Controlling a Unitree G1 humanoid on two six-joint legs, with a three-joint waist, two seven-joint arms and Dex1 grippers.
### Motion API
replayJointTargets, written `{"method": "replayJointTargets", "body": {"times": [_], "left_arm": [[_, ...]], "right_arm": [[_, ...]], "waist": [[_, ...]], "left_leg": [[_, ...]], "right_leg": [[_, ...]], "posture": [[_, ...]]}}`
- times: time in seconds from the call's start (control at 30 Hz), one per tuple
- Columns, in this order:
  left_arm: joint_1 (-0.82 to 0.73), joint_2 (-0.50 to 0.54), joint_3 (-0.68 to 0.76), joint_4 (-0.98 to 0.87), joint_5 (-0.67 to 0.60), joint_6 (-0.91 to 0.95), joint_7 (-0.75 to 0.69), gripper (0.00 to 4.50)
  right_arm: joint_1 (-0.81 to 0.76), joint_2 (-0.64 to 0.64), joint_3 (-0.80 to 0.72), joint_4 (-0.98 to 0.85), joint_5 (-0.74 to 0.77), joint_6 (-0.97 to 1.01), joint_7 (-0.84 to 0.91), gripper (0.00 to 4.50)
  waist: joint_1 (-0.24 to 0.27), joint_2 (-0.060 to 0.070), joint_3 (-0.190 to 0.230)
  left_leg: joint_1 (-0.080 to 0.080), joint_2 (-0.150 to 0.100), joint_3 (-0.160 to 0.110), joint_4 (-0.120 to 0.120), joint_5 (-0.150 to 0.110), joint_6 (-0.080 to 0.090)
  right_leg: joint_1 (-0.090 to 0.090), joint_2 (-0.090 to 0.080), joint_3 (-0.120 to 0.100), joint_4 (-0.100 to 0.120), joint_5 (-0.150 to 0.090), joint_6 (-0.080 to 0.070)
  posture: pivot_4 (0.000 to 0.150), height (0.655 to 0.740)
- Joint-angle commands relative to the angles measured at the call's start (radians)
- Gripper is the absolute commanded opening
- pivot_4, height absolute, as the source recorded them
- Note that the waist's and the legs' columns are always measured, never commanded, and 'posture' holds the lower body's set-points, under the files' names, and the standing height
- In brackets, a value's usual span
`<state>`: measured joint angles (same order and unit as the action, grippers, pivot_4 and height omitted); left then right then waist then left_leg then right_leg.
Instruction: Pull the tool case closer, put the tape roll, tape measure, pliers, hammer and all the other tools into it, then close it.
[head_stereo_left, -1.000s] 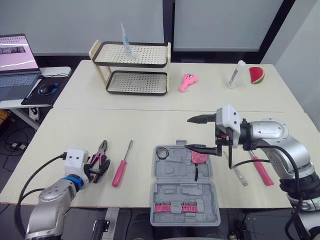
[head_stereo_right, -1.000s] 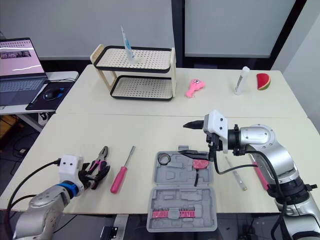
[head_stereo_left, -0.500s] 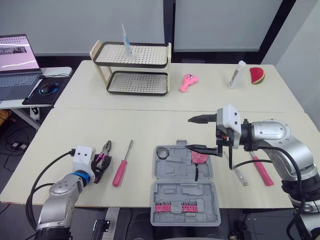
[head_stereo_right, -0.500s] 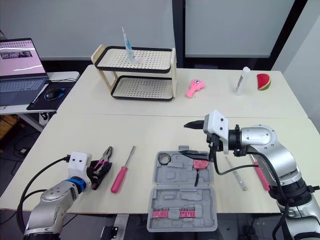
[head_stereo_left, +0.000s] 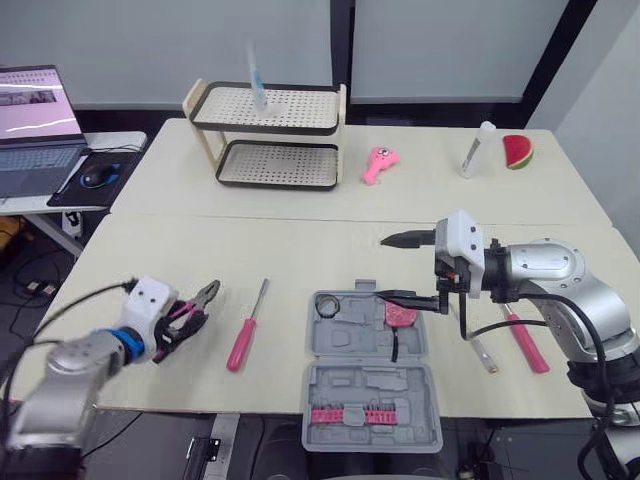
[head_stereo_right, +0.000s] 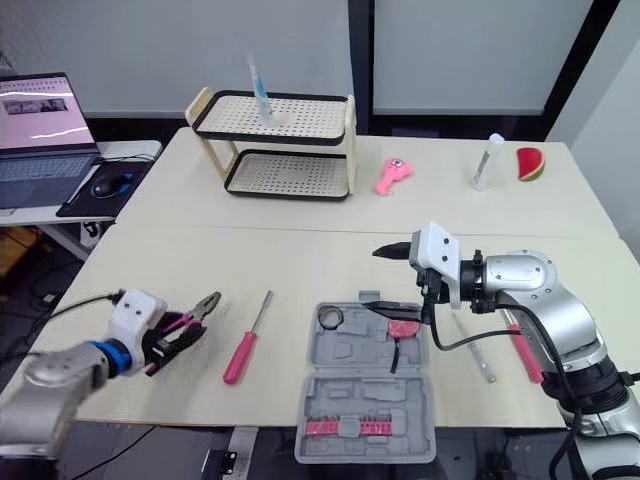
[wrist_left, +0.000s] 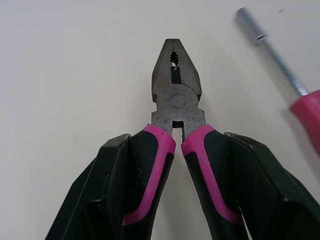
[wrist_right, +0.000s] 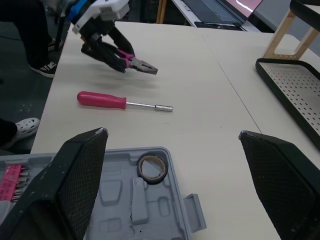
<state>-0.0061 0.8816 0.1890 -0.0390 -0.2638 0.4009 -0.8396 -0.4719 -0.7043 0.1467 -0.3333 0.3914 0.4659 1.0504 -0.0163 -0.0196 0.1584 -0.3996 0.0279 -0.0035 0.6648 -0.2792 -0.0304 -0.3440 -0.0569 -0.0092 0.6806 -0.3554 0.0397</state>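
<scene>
At the near left of the table, the left gripper has clamped the pink handles of the pliers and seemingly lifted them clear. Next, I judge, comes the carry right to the open tool case. The right gripper still hangs wide open, empty, above the case.
</scene>
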Motion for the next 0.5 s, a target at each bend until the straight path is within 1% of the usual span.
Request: {"method": "replayJointTargets", "body": {"times": [0.03,0.1,0.17,0.23,0.33,0.4,0.5], "left_arm": [[-0.095,0.092,-0.076,-0.103,-0.051,-0.013,-0.214,2.54],[-0.170,0.121,-0.146,-0.141,-0.063,0.009,-0.304,2.54],[-0.262,0.115,-0.225,-0.154,-0.053,0.020,-0.361,2.54],[-0.354,0.082,-0.302,-0.158,-0.041,0.031,-0.399,2.54],[-0.491,-0.014,-0.433,-0.144,-0.001,0.047,-0.420,2.54],[-0.551,-0.072,-0.497,-0.135,0.029,0.062,-0.420,2.54],[-0.606,-0.124,-0.558,-0.106,0.070,0.045,-0.430,2.54]], "right_arm": [[-0.023,-0.020,0.006,-0.006,-0.028,-0.022,0.014,4.50],[-0.032,-0.025,0.025,-0.017,-0.054,-0.011,0.006,4.50],[-0.044,-0.035,0.057,-0.029,-0.086,0.022,-0.002,4.50],[-0.055,-0.039,0.085,-0.048,-0.105,0.074,-0.017,4.50],[-0.073,-0.032,0.135,-0.107,-0.110,0.176,-0.040,4.50],[-0.089,-0.019,0.170,-0.130,-0.138,0.228,-0.078,4.50],[-0.107,0.004,0.205,-0.151,-0.162,0.290,-0.122,4.50]], "waist": [[0.005,0.000,0.000],[0.006,0.001,0.001],[0.006,0.001,0.001],[0.007,0.001,0.001],[0.006,0.001,0.001],[0.006,0.001,0.001],[-0.001,0.001,0.001]], "left_leg": [[0.000,-0.001,0.000,0.000,0.000,0.000],[0.000,-0.001,0.002,0.000,0.000,0.000],[0.000,-0.001,0.003,0.000,0.000,0.000],[-0.001,-0.001,0.004,0.000,0.000,0.000],[-0.002,0.000,0.005,0.000,0.000,0.000],[-0.002,0.000,0.005,0.001,0.000,0.000],[-0.003,0.000,0.005,0.001,0.000,0.000]], "right_leg": [[0.000,0.000,0.000,0.000,0.000,0.000],[-0.001,0.002,0.000,0.000,0.000,0.000],[-0.002,0.003,0.000,0.000,0.000,0.000],[-0.003,0.004,0.000,0.001,0.000,0.000],[-0.005,0.004,0.001,0.002,0.000,0.000],[-0.005,0.004,0.001,0.002,0.000,0.000],[-0.005,0.004,0.002,0.002,0.000,0.000]], "posture": [[0.150,0.7400],[0.150,0.7400],[0.150,0.7400],[0.150,0.7400],[0.150,0.7400],[0.150,0.7400],[0.150,0.7400]]}}
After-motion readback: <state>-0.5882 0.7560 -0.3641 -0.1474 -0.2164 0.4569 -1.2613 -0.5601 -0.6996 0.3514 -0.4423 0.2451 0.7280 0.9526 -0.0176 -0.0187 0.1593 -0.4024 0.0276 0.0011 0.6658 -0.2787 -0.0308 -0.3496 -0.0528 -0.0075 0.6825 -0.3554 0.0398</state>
